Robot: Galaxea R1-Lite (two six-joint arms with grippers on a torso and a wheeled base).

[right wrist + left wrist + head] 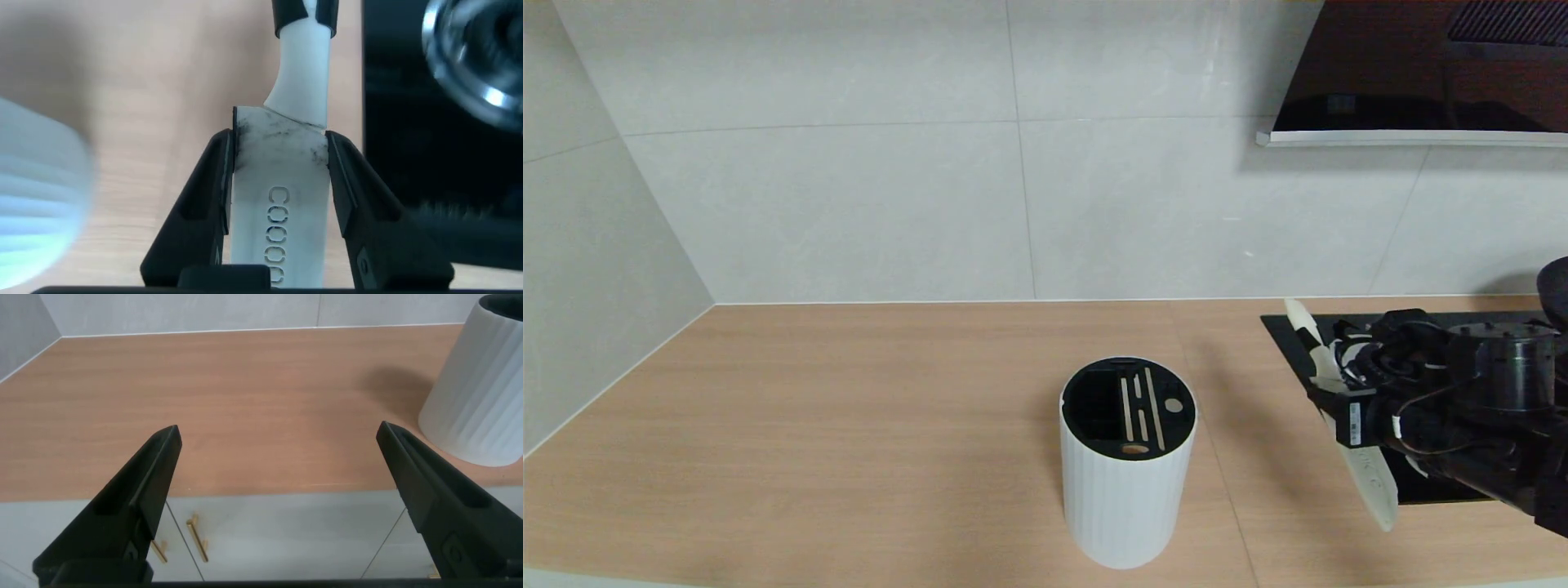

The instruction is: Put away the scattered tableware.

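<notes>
A white ribbed cylindrical holder [1125,490] with a black slotted top stands on the wooden counter near its front edge. It also appears at the edge of the left wrist view [478,384] and blurred in the right wrist view [33,188]. My right gripper [1339,392] hovers to the holder's right, over the cooktop's near corner, shut on a white knife [1372,482] that hangs tilted. Up close, the fingers [216,188] of the right gripper [282,147] clamp the flat blade of the knife [302,73]. My left gripper [278,498] is open in front of the counter's front edge, left of the holder.
A black cooktop [1290,343] is set into the counter at the right, under a dark range hood [1421,73]. Tiled walls close the back and left. Bare wooden counter [849,408] stretches left of the holder. Cabinet doors with gold handles [196,539] lie below the front edge.
</notes>
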